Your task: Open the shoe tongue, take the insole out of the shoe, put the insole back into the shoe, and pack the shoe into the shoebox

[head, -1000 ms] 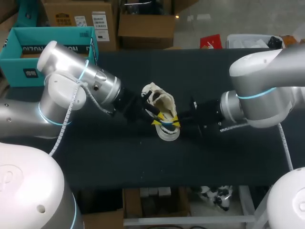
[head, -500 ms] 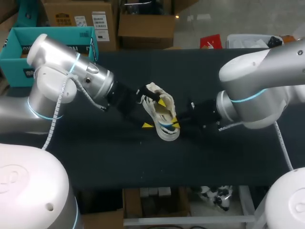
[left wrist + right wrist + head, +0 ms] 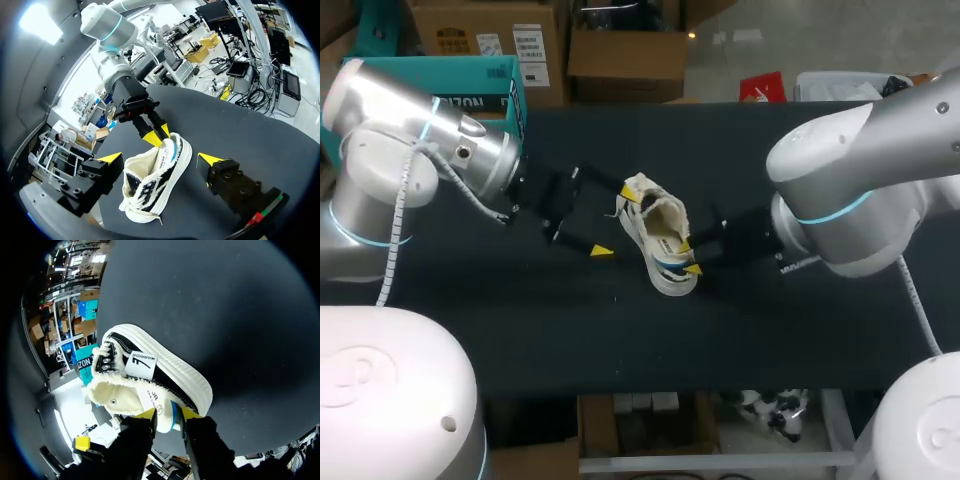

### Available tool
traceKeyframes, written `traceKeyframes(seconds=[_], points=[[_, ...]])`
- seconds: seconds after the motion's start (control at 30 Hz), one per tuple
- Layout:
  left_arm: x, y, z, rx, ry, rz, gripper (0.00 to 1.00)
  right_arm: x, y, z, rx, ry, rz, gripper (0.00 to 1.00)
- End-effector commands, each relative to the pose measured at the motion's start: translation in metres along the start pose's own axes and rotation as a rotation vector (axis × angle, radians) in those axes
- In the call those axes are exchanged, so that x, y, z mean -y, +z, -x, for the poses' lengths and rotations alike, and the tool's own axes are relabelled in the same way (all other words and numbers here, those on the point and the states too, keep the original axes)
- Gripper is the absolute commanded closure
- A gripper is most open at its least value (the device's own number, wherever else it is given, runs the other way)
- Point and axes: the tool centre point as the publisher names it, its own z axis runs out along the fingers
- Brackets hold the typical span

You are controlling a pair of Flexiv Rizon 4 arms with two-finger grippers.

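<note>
A white-and-black shoe (image 3: 658, 238) with a fleecy lining lies on its sole in the middle of the black table (image 3: 770, 330). My left gripper (image 3: 613, 222) hangs open and wide just left of the shoe's laced front, touching nothing. In the left wrist view the shoe (image 3: 155, 182) lies ahead of and between the spread fingers of that gripper (image 3: 160, 159). My right gripper (image 3: 688, 258) is open at the heel, and the insole's raised heel end (image 3: 167, 415) stands between its fingers (image 3: 147, 413). The teal shoebox (image 3: 440, 100) sits at the far left.
My left arm's elbow (image 3: 390, 110) rises in front of the shoebox. My right arm (image 3: 850, 190) spans the table's right half. Bare black table lies in front of the shoe towards the near edge.
My left gripper opened wide, let go at the shoe's heel end and drew back to the left. My right gripper's fingers spread apart at the heel. The shoe stayed in place.
</note>
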Motion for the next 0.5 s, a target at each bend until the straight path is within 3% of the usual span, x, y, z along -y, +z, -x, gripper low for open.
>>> traceKeyframes(seconds=[0.03,0.07,0.1,0.5], points=[[0.011,-0.011,-0.005,0.007,-0.028,0.03,0.0,0.01,-0.016,-0.006,0.025,-0.008,0.018,0.84],[0.012,-0.013,-0.005,0.005,-0.039,0.039,0.0,0.011,-0.017,-0.007,0.019,-0.019,0.009,0.96],[0.013,-0.015,-0.006,0.004,-0.051,0.041,0.0,0.013,-0.017,-0.008,0.022,-0.024,0.007,1.0],[0.012,-0.04,-0.012,-0.022,-0.247,0.022,0.0,0.029,-0.001,-0.02,0.061,-0.088,-0.065,1.0]])
